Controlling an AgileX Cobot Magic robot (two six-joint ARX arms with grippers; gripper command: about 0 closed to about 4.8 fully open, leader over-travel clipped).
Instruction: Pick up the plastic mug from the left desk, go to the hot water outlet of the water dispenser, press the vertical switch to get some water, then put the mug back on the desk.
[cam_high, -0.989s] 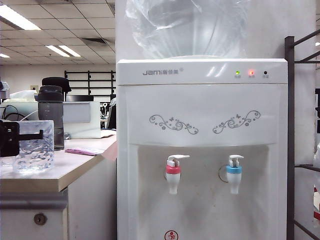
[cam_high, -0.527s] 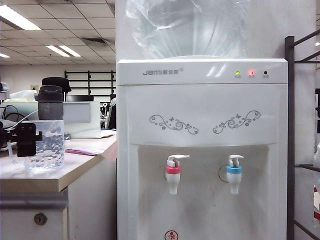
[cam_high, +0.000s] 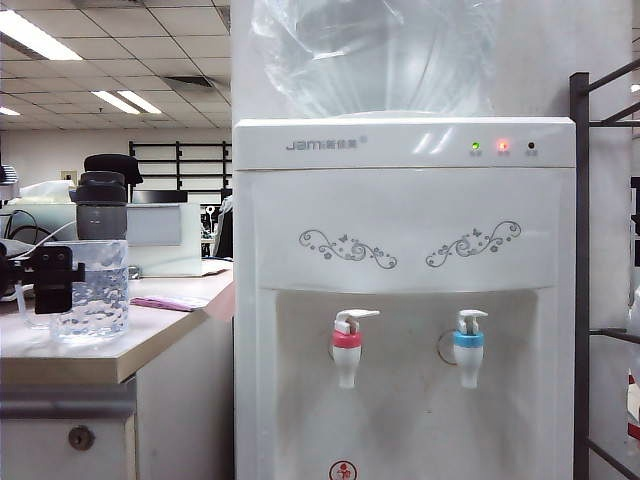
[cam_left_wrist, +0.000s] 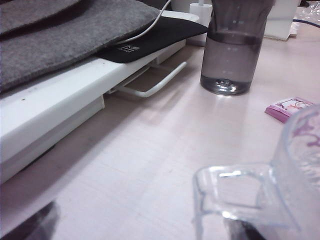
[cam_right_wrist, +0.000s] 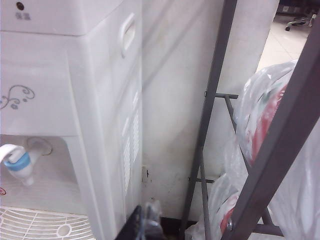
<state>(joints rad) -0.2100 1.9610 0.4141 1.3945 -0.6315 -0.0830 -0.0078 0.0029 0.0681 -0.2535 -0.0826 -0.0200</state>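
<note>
At the far left of the exterior view the left gripper (cam_high: 40, 280) reaches in over the left desk (cam_high: 100, 360), its black fingers (cam_high: 52, 282) spread wide beside the plastic mug (cam_high: 92, 290); they do not grip it. The plastic mug stands upright on the pale tabletop near its front edge and holds some water. In the left wrist view the clear handle (cam_left_wrist: 235, 197) of the mug sits close before the camera, with a dark fingertip showing blurred at each lower corner and the handle between them, though whether either one touches it cannot be told. Behind the mug stands a smoky-grey bottle (cam_high: 101, 215) with a black lid, and just to its right a small pink packet (cam_high: 168, 302) lies flat on the tabletop. A round lock (cam_high: 80, 437) sits in the desk's front panel. Right of the desk stands the water dispenser (cam_high: 400, 300), white, with a big clear bottle (cam_high: 375, 55) on top and a green and a red light lit near its upper edge. In its recess the hot water outlet (cam_high: 346, 355), with a red-pink collar, sits on the left, the vertical switch (cam_high: 355, 317) angled above it; the blue-collared tap (cam_high: 468, 352) hangs to its right. A dark metal rack (cam_high: 580, 280) stands just beside the dispenser. The right gripper (cam_right_wrist: 142, 225) is out in front of the gap between the dispenser's side and that rack, well apart from the mug, its dark fingers closed together on nothing.
</note>
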